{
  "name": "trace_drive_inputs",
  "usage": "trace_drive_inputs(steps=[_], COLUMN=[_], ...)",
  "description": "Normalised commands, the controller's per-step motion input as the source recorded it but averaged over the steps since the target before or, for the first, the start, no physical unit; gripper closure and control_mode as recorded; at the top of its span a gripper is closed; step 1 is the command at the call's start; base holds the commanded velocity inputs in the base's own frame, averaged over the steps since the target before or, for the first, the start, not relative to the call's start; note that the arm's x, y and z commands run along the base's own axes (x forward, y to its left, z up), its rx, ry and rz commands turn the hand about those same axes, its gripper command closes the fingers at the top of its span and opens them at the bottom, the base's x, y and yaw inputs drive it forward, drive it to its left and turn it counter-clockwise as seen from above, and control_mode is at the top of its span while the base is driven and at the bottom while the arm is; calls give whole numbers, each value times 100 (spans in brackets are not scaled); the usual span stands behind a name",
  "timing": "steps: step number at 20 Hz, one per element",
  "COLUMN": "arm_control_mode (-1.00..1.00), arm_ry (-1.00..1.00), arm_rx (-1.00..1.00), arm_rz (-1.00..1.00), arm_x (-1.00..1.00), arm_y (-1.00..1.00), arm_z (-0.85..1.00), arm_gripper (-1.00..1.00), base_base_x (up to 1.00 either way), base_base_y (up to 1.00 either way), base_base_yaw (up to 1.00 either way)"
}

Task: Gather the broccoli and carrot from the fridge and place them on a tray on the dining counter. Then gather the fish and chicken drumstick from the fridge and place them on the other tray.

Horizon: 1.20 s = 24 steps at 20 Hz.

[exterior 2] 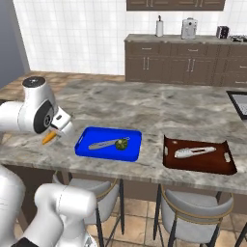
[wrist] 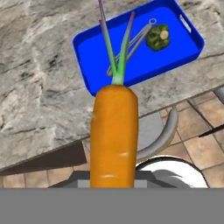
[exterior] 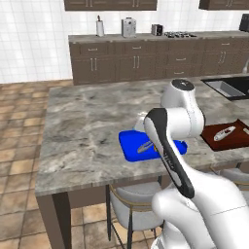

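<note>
My gripper (exterior 2: 57, 131) is shut on the carrot (wrist: 113, 135), an orange root with green stalks, holding it over the counter's near edge to the left of the blue tray (exterior 2: 85, 147). The carrot's tip (exterior 2: 49, 138) pokes out below the hand. The broccoli (wrist: 158, 37) lies in the blue tray (wrist: 87, 48) beside a slim grey utensil (exterior 2: 103, 144). A pale utensil (exterior 2: 193, 152) lies on the dark red tray (exterior 2: 198, 164) further right. The chicken drumstick and the fridge are out of view.
The marble dining counter (exterior: 82, 126) stretches away behind both trays. Grey stools (exterior 2: 193, 212) stand under its near edge, one right below the carrot (wrist: 166, 131). A sink (exterior: 226, 87) sits at the counter's far right. Brown cabinets (exterior: 136, 61) line the back wall.
</note>
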Motion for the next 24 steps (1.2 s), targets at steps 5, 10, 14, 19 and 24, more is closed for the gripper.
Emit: trace_drive_inputs(steps=[5, 10, 14, 19, 24], arm_control_mode=[-100, -100, -100, -100, -100], arm_ry=[6, -1, -5, -1, 0], arm_rx=[0, 0, 0, 0, 0], arm_rz=[0, 0, 0, 0, 0], arm_x=[73, 56, 48, 44, 50], arm_y=[-8, -18, -14, -10, -13], arm_z=[-45, -29, -25, -26, -25], arm_gripper=[100, 100, 100, 100, 100], base_base_x=[0, 0, 0, 0, 0], base_base_y=[0, 0, 0, 0, 0], base_base_yaw=[0, 0, 0, 0, 0])
